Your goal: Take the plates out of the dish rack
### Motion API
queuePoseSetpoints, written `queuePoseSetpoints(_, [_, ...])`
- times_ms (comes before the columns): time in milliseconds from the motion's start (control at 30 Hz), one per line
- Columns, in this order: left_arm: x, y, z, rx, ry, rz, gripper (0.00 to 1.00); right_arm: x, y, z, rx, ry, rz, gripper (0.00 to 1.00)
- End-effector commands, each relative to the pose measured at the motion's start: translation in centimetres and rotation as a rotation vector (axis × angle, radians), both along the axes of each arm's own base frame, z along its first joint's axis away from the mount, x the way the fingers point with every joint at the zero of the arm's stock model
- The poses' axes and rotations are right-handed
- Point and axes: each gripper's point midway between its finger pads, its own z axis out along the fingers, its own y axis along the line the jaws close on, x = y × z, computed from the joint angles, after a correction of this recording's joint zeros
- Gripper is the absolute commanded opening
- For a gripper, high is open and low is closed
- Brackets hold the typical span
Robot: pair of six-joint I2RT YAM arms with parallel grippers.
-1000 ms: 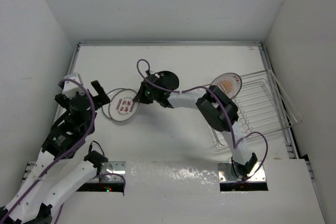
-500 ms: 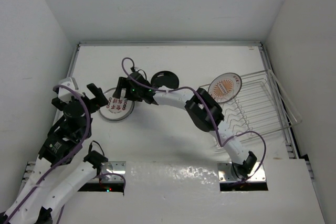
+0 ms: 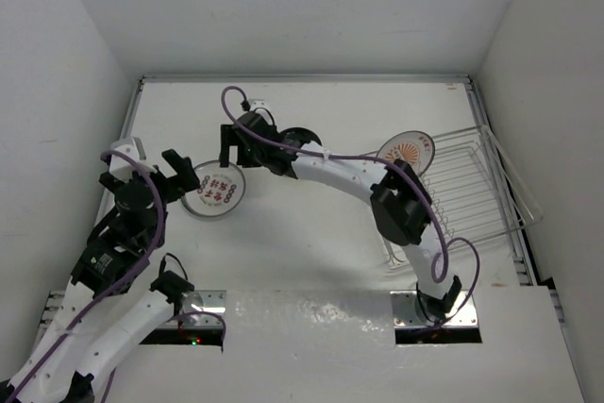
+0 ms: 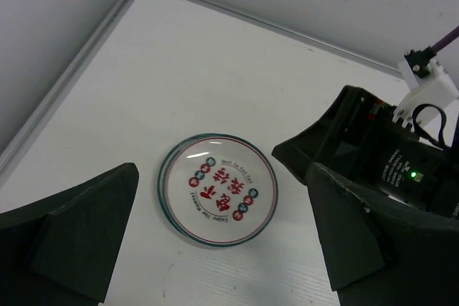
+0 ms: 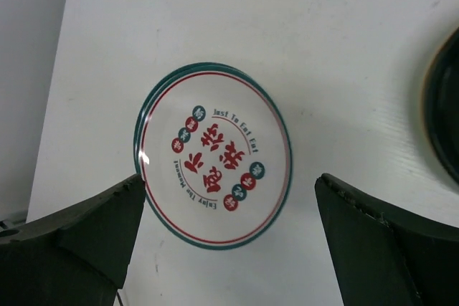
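From above, the right gripper has drawn back toward the far wall. A second ago it was low at the edge of the lettered plate, and half a second ago it was still over it. The plate now lies flat on the table at the left, with nothing touching it, so this plate looks delivered and the arm free to return. The left gripper waits just beside the plate with its fingers spread, much as before. A dark plate lies near the far wall, partly under the right arm. A white plate with an orange-red sunburst still stands at the left end of the dish rack, well apart on the right, and it is probably next. In the left wrist view, the left gripper's fingers stand wide either side of the lettered plate, holding nothing, and the right gripper's dark body, with a green light lit, fills the right side. A second teal rim showing at the plate's left edge suggests it rests on another plate. In the right wrist view, the right gripper's fingers are spread wide and empty, high over the plate. Around red Chinese characters the small print appears to read "Just To Eat Eat" above and "Enjoy The Moment" below.
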Motion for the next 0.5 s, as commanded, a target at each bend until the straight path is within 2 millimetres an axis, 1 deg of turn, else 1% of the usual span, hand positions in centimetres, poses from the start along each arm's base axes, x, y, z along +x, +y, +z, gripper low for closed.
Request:
queuePoseSetpoints(0, [1.0,-2.7,1.6,-0.067,-0.051,-0.123,1.0,-0.2,-3.2,4.0,-0.07,-0.082,-0.007,0.99])
queuePoseSetpoints(33, [1.2,-3.4,1.6,-0.082,-0.053,-0.152,1.0,-0.5,-4.5,3.3,-0.1,-0.086,-0.003,0.99])
queuePoseSetpoints(67, [1.5,-4.2,1.6,-0.094,-0.052,-0.185,1.0,-0.6,-5.5,4.0,-0.109,-0.1,-0.015,0.99])
queuePoseSetpoints(100, [2.0,-6.1,1.7,-0.118,-0.046,-0.271,1.0,-1.0,-6.9,7.2,-0.081,-0.143,-0.025,0.99])
queuePoseSetpoints(133, [2.3,-7.1,1.7,-0.134,-0.042,-0.31,1.0,-1.6,-9.2,6.1,-0.143,-0.14,-0.025,0.99])
queuePoseSetpoints(167, [3.0,-9.4,1.6,-0.178,-0.029,-0.397,1.0,-1.6,-11.2,7.0,-0.17,-0.17,-0.067,0.99])
queuePoseSetpoints(200, [3.3,-10.7,1.4,-0.205,-0.023,-0.445,1.0,-1.8,-13.3,7.7,-0.186,-0.186,-0.087,0.99])
queuePoseSetpoints(233, [3.7,-12.1,1.2,-0.238,-0.023,-0.492,1.0,-3.2,-16.2,9.2,-0.199,-0.219,-0.085,0.99])
queuePoseSetpoints(267, [4.4,-15.0,0.3,-0.311,-0.017,-0.596,1.0,-3.7,-17.9,9.9,-0.205,-0.235,-0.091,0.99])
queuePoseSetpoints(300, [4.8,-16.5,-0.5,-0.342,-0.005,-0.652,1.0,-4.3,-19.6,10.5,-0.21,-0.245,-0.092,0.99])
queuePoseSetpoints(333, [5.1,-18.0,-1.8,-0.368,0.016,-0.699,1.0,-5.4,-23.4,11.5,-0.218,-0.251,-0.118,0.99])
queuePoseSetpoints(367, [5.7,-20.3,-3.8,-0.388,0.083,-0.766,1.0,-6.2,-25.0,11.9,-0.212,-0.251,-0.127,0.99])
queuePoseSetpoints(400, [6.1,-22.7,-2.9,-0.399,0.041,-0.838,1.0,-6.6,-28.3,10.5,-0.237,-0.209,-0.169,0.99])
queuePoseSetpoints(433, [6.2,-24.3,-3.3,-0.38,0.051,-0.882,1.0,-7.2,-30.3,10.9,-0.233,-0.214,-0.199,0.99])
queuePoseSetpoints(467, [7.9,-26.2,-3.7,-0.321,0.051,-0.898,1.0,-8.4,-32.5,13.3,-0.195,-0.268,-0.239,0.99])
